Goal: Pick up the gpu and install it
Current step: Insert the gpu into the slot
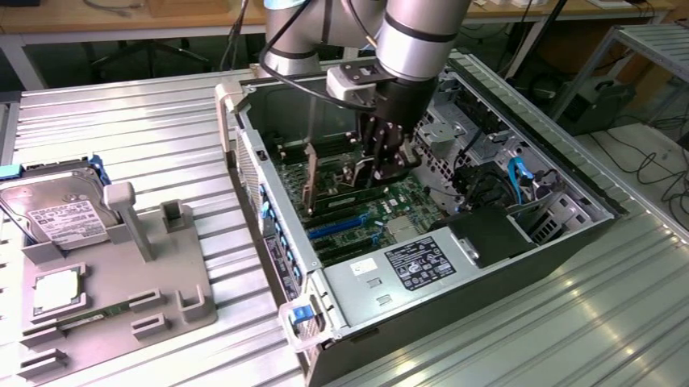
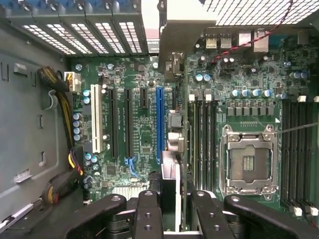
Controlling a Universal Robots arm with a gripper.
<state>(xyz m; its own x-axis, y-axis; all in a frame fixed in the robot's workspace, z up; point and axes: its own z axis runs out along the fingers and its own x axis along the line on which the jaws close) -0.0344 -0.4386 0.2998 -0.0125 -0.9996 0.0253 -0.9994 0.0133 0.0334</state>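
The open computer case [image 1: 269, 218] lies on the metal table, and my gripper [image 1: 379, 165] reaches down into it over the green motherboard [image 2: 139, 74]. The gripper [image 2: 172, 201] is shut on the gpu [image 2: 170, 179], which shows edge-on between the black fingers [image 2: 148, 211]. The card runs toward the case's rear wall, and its pale metal bracket [image 2: 182, 30] ends at the slot covers. In the exterior view the gpu [image 1: 323, 187] stands upright on its edge, low over the board. It lines up just beside the long blue slot [image 2: 160, 124]; whether it touches the slot I cannot tell.
A white slot [image 2: 95, 119] and black slots lie beside the blue one; the CPU socket [image 2: 249, 159] and memory slots on the other side. Cable bundles [image 2: 62, 104] run along the case wall. The power supply [image 1: 415, 270] fills the near end. A hard drive [image 1: 54, 205] rests on the grey fixture [image 1: 177, 266] at the exterior view's left.
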